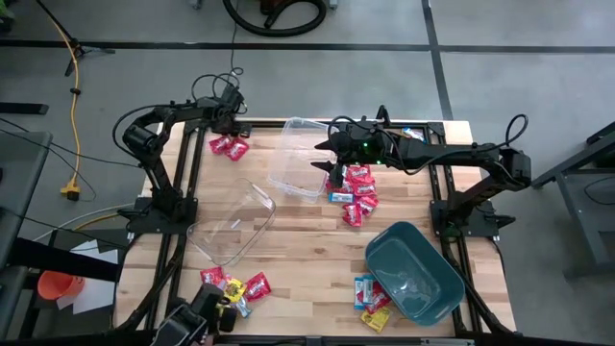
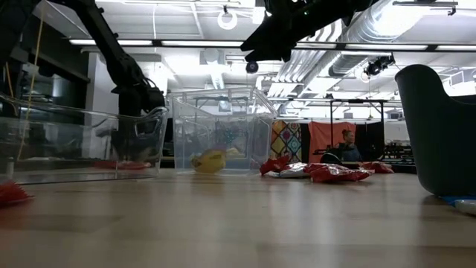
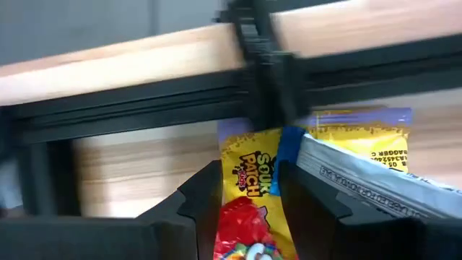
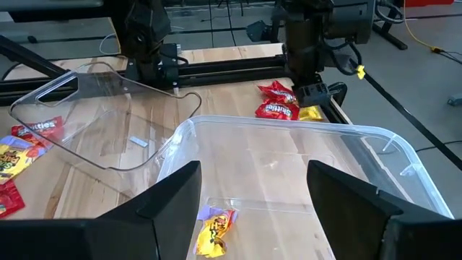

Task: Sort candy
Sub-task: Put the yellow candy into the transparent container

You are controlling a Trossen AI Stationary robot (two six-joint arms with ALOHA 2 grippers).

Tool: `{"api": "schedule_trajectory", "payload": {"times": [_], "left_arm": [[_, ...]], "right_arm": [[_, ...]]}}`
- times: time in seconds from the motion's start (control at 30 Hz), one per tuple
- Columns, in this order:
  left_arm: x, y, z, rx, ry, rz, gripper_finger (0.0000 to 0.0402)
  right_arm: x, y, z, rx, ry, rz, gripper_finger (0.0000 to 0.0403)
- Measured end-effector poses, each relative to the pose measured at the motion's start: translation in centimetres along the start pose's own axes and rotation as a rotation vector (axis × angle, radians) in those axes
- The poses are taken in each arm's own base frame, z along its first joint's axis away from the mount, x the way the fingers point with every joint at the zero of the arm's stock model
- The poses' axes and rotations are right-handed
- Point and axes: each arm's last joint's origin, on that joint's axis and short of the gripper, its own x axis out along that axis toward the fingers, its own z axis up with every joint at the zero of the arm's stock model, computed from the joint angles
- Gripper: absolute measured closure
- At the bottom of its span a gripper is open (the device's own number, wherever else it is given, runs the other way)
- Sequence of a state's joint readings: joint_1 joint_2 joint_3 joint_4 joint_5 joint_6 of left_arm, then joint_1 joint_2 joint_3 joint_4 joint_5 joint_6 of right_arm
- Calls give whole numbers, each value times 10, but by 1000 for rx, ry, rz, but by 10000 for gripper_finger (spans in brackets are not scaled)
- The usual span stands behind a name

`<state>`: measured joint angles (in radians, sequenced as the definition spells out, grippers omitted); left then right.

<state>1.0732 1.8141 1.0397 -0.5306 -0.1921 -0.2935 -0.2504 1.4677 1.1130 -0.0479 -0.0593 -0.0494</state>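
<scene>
Candy (image 1: pixel 360 195) strewn across wooden table (image 1: pixel 307 259)

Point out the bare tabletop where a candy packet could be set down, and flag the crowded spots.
Free: the wood between the tilted clear tub and the teal bin, and the near centre edge. Crowded: the red candy pile under the right gripper, beside the upright clear tub; packets near the left gripper; both near corners.
</scene>
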Motion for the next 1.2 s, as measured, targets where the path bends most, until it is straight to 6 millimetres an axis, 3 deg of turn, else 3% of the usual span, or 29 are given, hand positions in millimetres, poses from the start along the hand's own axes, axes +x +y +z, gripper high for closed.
{"api": "schedule_trajectory", "payload": {"times": [0.27,0.63,1.0,1.2], "left_arm": [[-3,-6,-2,54,40,-156,273],[-34,-9,0,111,-48,-265,273],[-20,-7,-17,137,8,-247,273],[-16,-10,-16,151,-51,-316,273]], "right_arm": [[0,0,0,0,0,0,153],[0,0,0,0,1,0,153],[0,0,-2,20,23,1,153],[0,0,-2,20,18,-4,153]]}}
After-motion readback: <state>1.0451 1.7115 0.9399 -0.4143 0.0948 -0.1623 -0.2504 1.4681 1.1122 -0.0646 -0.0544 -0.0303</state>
